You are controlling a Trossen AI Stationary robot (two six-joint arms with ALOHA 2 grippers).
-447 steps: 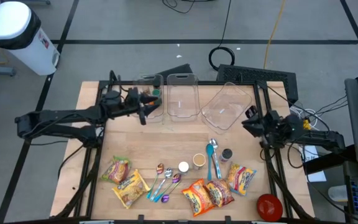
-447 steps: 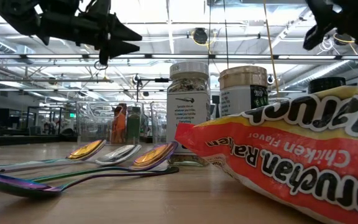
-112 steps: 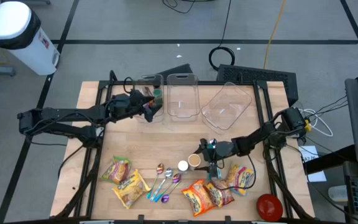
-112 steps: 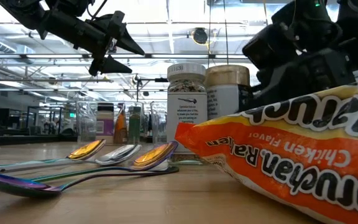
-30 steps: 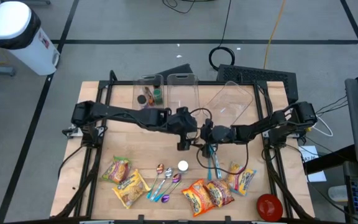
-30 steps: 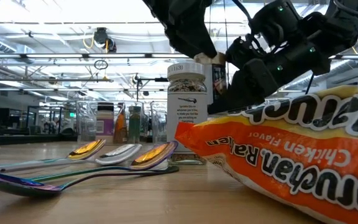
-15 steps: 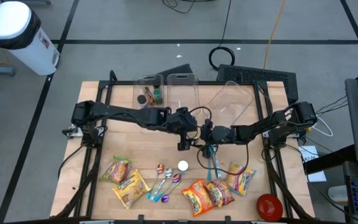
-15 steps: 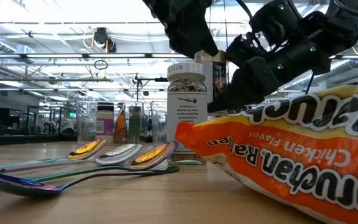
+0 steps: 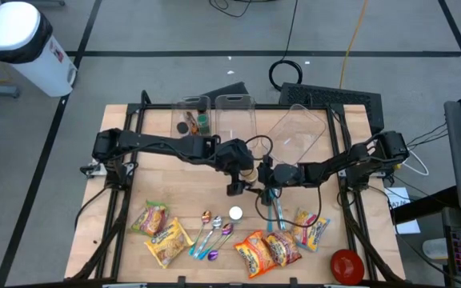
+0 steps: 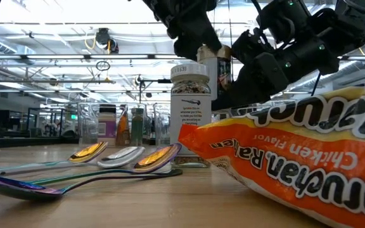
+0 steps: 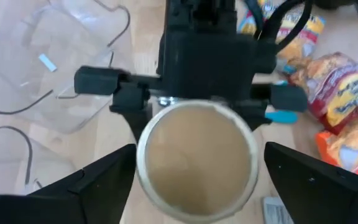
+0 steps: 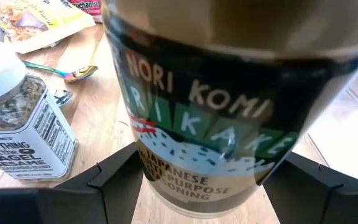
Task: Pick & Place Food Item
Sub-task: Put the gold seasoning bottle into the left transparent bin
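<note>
Bare wood lies open at mid-table, left of where my grippers meet. My right gripper clamps the seasoning jar aloft; my left gripper stands spread around its tan lid. The right wrist view shows the white-capped jar beside it.

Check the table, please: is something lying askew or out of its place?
One thing stands out: the right container at the table's far edge lies tilted and turned at an angle, while the two containers beside it stand straight in a row. Nothing looks spilled or damaged.
</note>
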